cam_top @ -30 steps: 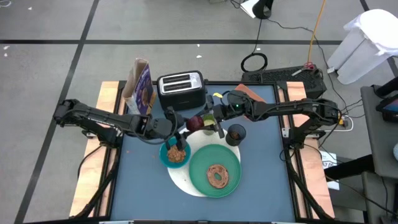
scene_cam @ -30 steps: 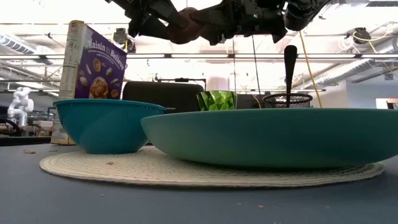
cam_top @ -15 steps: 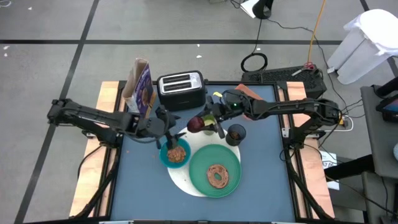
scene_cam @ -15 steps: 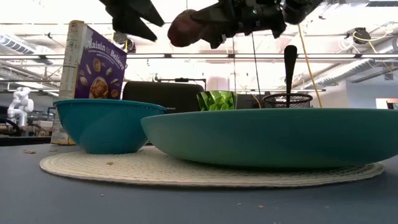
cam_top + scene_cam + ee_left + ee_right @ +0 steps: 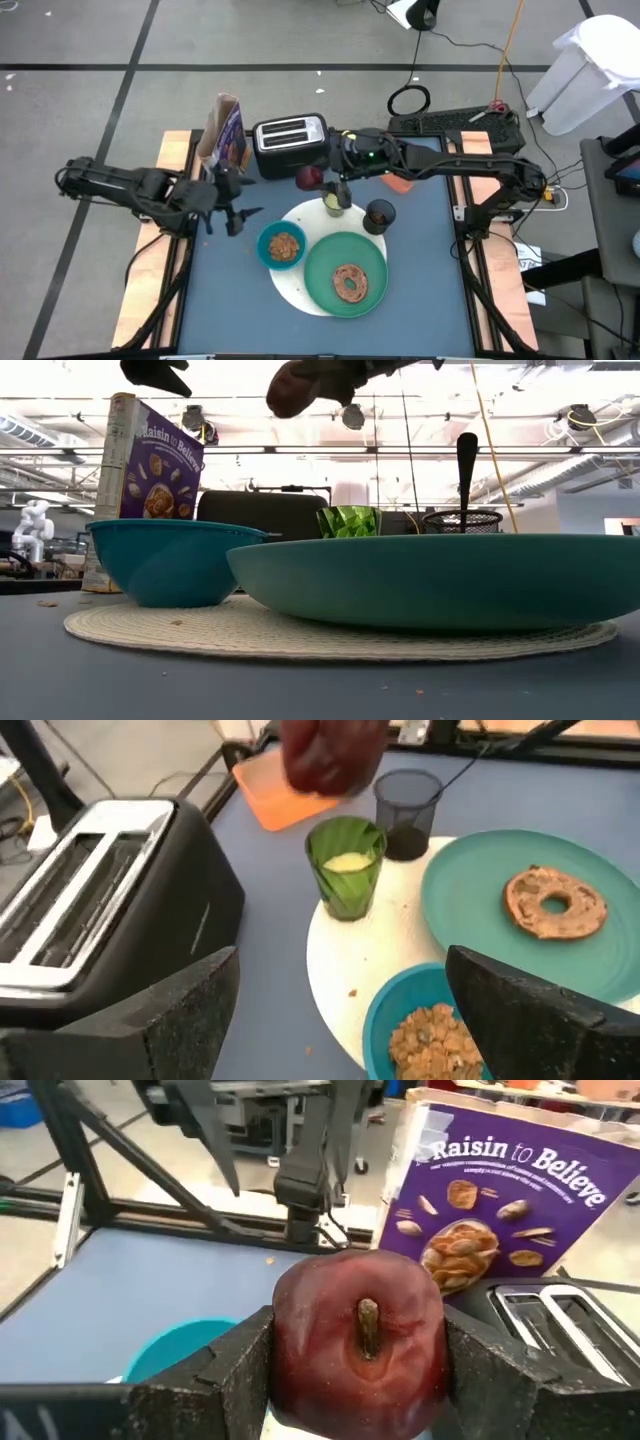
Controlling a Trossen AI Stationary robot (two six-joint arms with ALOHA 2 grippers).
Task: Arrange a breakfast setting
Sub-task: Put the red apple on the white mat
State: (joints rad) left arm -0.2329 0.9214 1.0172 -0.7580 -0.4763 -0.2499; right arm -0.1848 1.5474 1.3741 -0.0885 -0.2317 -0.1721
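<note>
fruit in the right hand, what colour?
Dark red, glossy, brown stem: the fruit. Best seen in the right wrist view.

Dark-red fruit [image 5: 360, 1342] aloft between fingers [image 5: 225, 1380]

Black toaster [image 5: 291, 144] just behind the right gripper. Raisin cereal box [image 5: 224, 131] behind the left gripper. Orange tray [image 5: 285, 800] beside the right gripper.

Even overhead light, soft shadows. Low view: ceiling glare at 12 o'clock, green plate [image 5: 440, 580] near lens soft. Left wrist view: apple [image 5: 330, 755] blurred.
</note>
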